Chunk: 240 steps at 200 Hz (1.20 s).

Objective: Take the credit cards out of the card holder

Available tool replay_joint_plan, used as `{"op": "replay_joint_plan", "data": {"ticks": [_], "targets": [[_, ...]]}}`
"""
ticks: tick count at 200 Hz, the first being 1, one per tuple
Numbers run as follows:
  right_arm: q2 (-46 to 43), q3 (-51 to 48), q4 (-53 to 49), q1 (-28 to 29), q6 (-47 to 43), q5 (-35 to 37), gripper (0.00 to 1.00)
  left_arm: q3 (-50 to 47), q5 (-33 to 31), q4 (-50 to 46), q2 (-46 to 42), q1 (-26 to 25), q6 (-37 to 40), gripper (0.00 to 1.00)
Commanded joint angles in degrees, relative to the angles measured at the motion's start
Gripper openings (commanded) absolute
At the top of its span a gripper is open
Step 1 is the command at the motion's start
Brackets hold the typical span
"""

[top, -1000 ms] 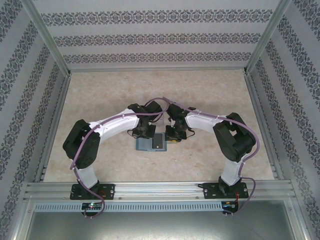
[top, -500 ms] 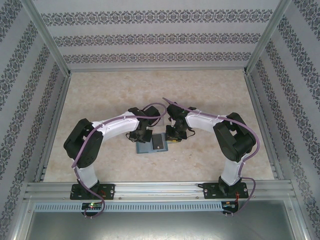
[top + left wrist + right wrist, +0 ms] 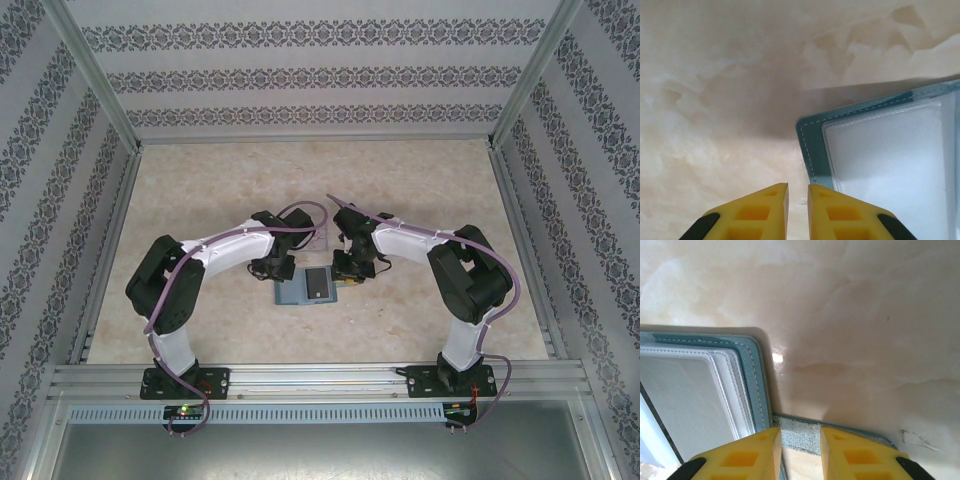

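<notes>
- My left gripper (image 3: 797,210) hovers low over the bare tabletop (image 3: 715,100), just off the card holder's (image 3: 812,145) far-left corner. Its yellow fingers are parted by a narrow slit and released, with nothing in them.
- The card holder lies opened flat at mid-table between both arms, pale inner panels up.
- A black card (image 3: 318,283) rests on its right half.
- My right gripper (image 3: 800,450) sits at the holder's right edge, fingers partly apart astride the strap tab (image 3: 800,435). I cannot tell whether it pinches it.
</notes>
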Motion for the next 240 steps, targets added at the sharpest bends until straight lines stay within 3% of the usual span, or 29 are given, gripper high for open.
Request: {"op": "replay_joint_plan", "data": {"ticks": [1,82,135,240], "targets": [[-1.9,1.2,-1.8,-0.4,-0.8,0.7,0.27,2.0,3.1,-0.1,-3.7,0.4,0.8,0.17],[-4.0,1.2,0.1,-0.4,0.4,-2.6,0.27,-6.3,24.1,20.1,-4.8,1.3,-5.4,0.14],[-3.1,1.2,3.4,0.3,2.3,-6.3,0.23,-16.0,34.0,35.7,-6.5,5.6,-11.9,0.12],[1.6,2.5,5.3,1.5,3.3,-7.9,0.21,-20.3,37.0,40.9,-7.2,8.1,-13.8,0.09]]}}
